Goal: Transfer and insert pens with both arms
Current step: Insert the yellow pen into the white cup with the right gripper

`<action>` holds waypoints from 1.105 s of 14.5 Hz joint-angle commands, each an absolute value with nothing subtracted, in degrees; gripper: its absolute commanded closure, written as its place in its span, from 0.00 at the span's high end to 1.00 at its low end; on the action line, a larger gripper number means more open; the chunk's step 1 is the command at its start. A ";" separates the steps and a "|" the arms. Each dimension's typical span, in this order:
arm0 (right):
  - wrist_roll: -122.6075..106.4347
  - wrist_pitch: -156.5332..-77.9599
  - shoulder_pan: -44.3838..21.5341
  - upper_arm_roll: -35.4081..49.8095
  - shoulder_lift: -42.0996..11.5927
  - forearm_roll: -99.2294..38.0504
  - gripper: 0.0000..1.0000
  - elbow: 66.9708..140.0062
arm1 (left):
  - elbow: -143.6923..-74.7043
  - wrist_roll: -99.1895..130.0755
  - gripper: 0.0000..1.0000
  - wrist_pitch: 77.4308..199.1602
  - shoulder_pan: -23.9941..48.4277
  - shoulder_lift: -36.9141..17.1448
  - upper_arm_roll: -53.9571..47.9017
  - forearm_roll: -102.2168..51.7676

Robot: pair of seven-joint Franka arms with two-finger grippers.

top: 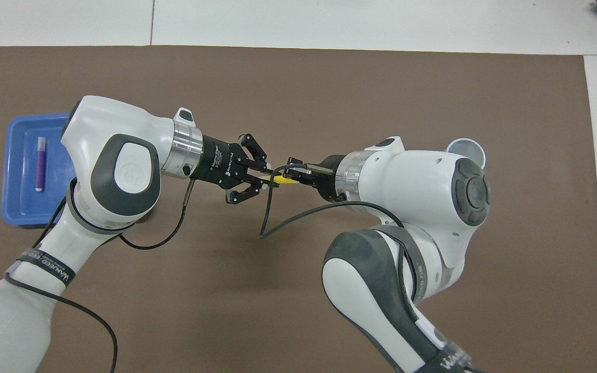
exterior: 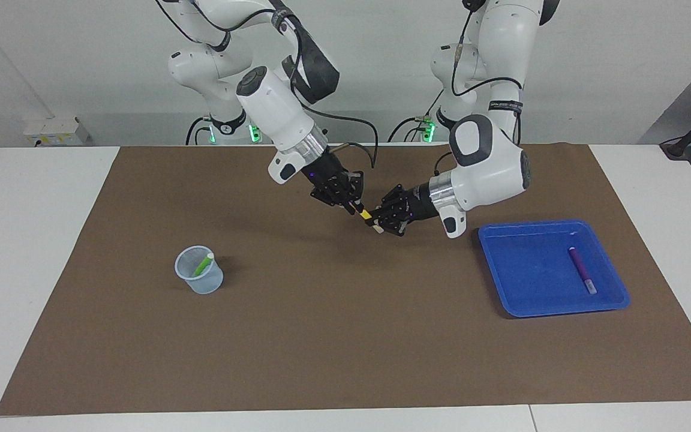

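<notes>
on the white surface point(exterior: 33, 240), a broad brown mat point(exterior: 345, 336) under everything, largely bare from the middle toward the edge farthest from the robots: ample room to swing across.

toward the left arm's end, a blue tray point(exterior: 537, 300) with a raised rim, just inside the mat's border; purple pen point(exterior: 581, 270) flat inside it, not yet picked up. toward the right arm's end, a small clear cup point(exterior: 200, 279) upright on the mat, well apart from the tray; green pen point(exterior: 204, 264) already leaning inside, pale tip above the rim. one of three delivered, by the look of it.

mid-air over the middle of the mat, toward the robots' end: left pincer point(exterior: 381, 224) clamped on the pale end of the yellow pen point(exterior: 367, 214), right pincer point(exterior: 354, 205) closed onto the other end. a handover in progress, both grips on at once. likely remaining: release by the left, carry to the cup, drop in, then the same round for the purple one.

tight spots only: the two wrists nearly nose to nose, a black cable point(top: 272, 207) looped over them, and the cup's narrow mouth with one pen already taking part of it.
</notes>
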State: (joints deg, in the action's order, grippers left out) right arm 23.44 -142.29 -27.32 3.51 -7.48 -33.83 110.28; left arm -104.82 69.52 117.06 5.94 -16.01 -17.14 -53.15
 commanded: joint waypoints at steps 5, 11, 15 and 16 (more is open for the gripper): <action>21.71 -134.59 -23.57 3.52 -8.00 -27.98 0.00 105.39 | -105.73 69.87 1.00 119.61 8.34 -13.72 -16.26 -53.27; 15.41 -122.72 -16.37 3.52 -7.65 -16.45 0.00 100.64 | -106.69 68.65 1.00 119.18 7.82 -11.26 -16.26 -45.46; 0.82 -116.47 -9.16 3.43 -6.86 -11.79 0.00 99.59 | -106.96 63.03 1.00 117.96 7.39 -10.90 -16.17 -37.31; -2.34 -113.58 -7.49 3.43 -6.94 -10.12 0.00 97.67 | -106.79 61.80 1.00 116.99 7.30 -10.90 -16.08 -31.96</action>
